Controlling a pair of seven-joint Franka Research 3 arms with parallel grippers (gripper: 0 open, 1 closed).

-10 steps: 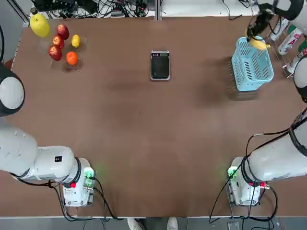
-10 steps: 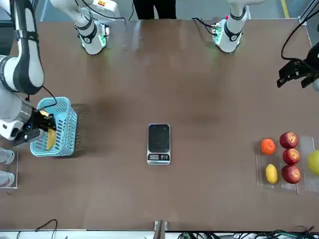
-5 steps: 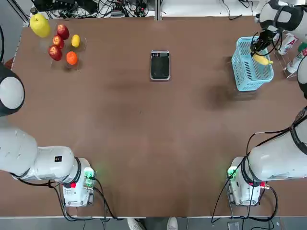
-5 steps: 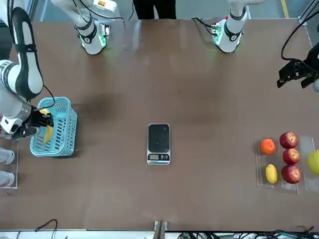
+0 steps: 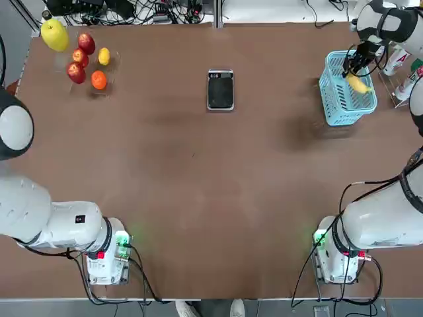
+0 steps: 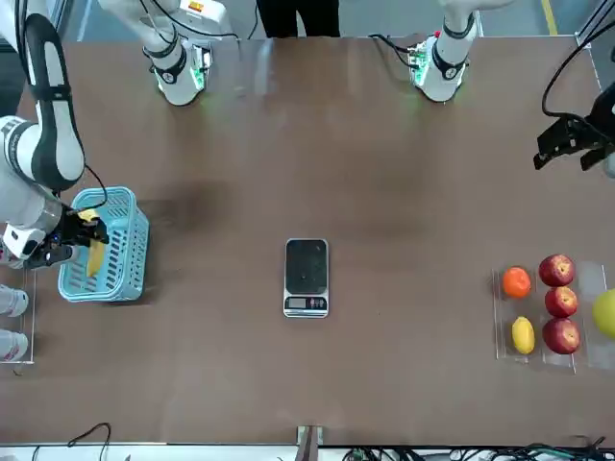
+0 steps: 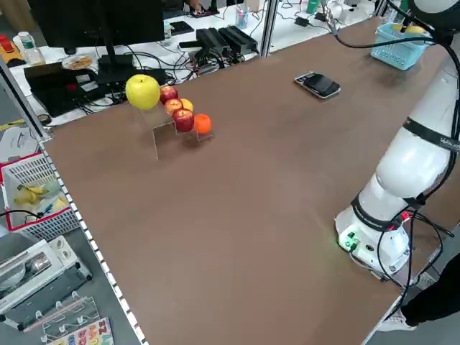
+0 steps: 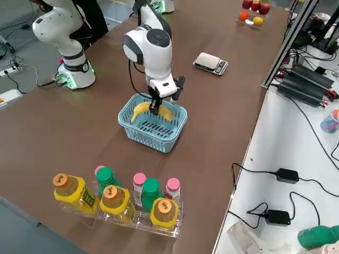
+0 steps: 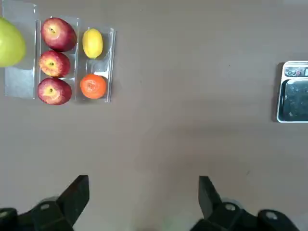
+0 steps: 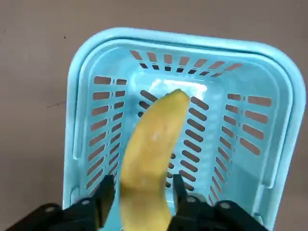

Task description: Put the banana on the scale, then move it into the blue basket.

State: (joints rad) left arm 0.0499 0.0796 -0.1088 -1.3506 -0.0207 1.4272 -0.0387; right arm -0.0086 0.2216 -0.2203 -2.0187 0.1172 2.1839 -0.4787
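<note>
Yellow banana (image 10: 151,159) is pinched by the right hand (image 10: 142,195) low inside the basket (image 10: 79,91), ready for release; left hand (image 9: 139,192) idles spread.

We cannot see the banana's (image 10: 153,159) lower end behind the right gripper's fingers (image 10: 107,198); the scale (image 9: 293,91) is cut off by the left wrist view's edge.

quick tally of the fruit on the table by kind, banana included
apples: 3
orange: 1
lemon: 1
large yellow-green fruit: 1
banana: 1, gripped by the right pincer over the blue basket
total: 7
</note>
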